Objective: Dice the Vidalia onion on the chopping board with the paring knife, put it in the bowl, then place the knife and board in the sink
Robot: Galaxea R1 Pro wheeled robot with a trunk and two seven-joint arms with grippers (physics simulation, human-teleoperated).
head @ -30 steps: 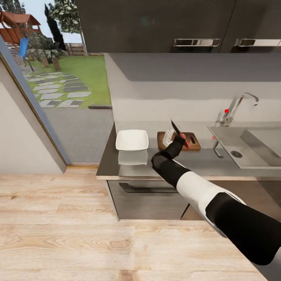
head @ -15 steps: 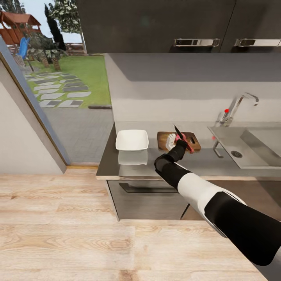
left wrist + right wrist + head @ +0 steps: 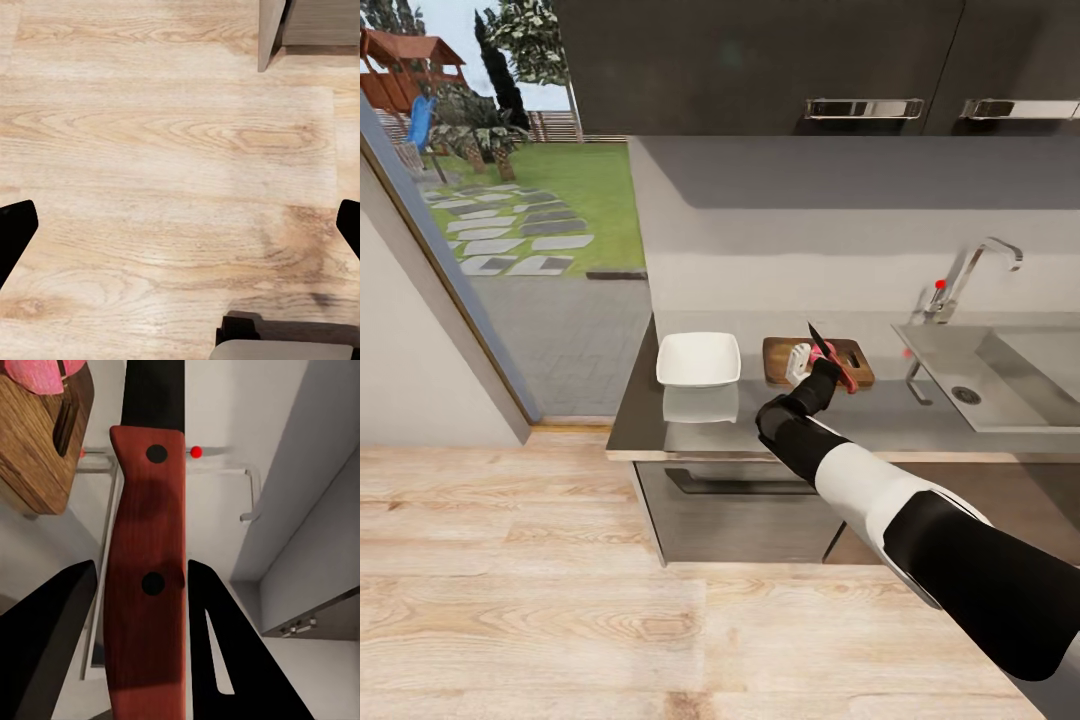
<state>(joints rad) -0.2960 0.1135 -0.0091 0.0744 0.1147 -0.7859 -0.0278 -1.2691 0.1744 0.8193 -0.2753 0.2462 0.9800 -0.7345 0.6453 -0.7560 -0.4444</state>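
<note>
A kitchen with pale wood floor (image 3: pixel 530 590) and a grey steel table (image 3: pixel 690 425) carries, left to right, the white bowl (image 3: pixel 698 359), the chopping board (image 3: pixel 818 361) and the sink (image 3: pixel 1000 375). Above the board the right hand (image 3: pixel 822 366) clamps the paring knife (image 3: pixel 146 585). The left hand (image 3: pixel 180 225) hangs spread over the floor.

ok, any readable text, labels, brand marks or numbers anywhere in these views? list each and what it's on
None: no words, numbers or brand marks show.
Paring knife handle: two dark rivets, no lettering.
Chopping board, bowl, sink: plain.
Tap: a red knob, no marking.
</note>
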